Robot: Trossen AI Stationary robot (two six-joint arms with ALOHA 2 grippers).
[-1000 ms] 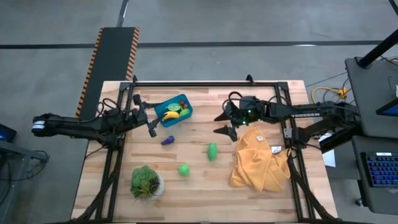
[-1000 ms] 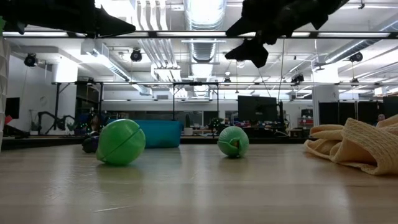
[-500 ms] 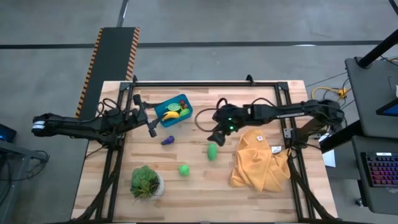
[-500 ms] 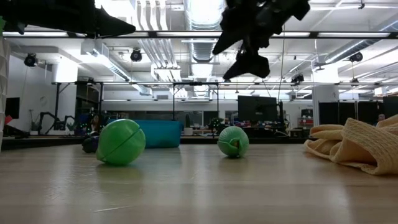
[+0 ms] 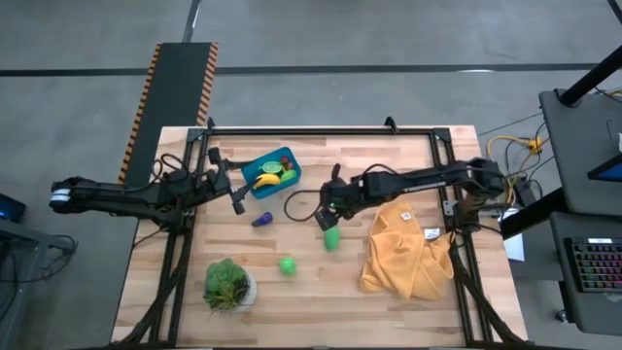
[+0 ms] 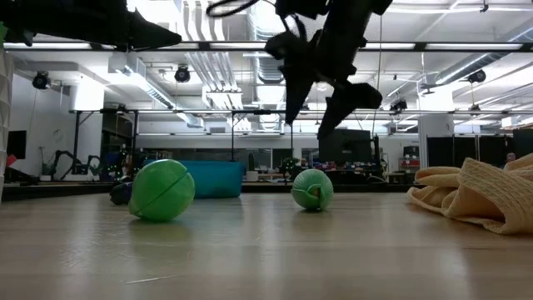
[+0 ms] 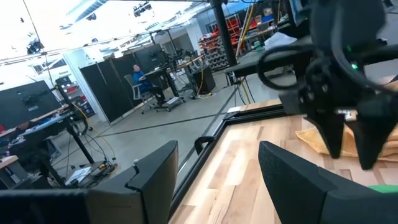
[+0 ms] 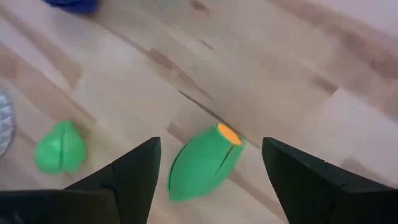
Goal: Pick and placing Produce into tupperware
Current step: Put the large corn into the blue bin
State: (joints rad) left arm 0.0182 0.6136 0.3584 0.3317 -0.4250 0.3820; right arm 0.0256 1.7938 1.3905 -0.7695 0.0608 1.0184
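A mustard-yellow cloth (image 5: 403, 251) and a potted plant (image 5: 228, 284) lie well apart.

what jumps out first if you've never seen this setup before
The right gripper hangs open just above an oval green piece mid-table, which sits framed between its fingers in the right wrist view. Next, the mustard-yellow cloth heaped on the table's right side, and the teal tub near the back left, already holding a banana, with the open left gripper parked beside it.
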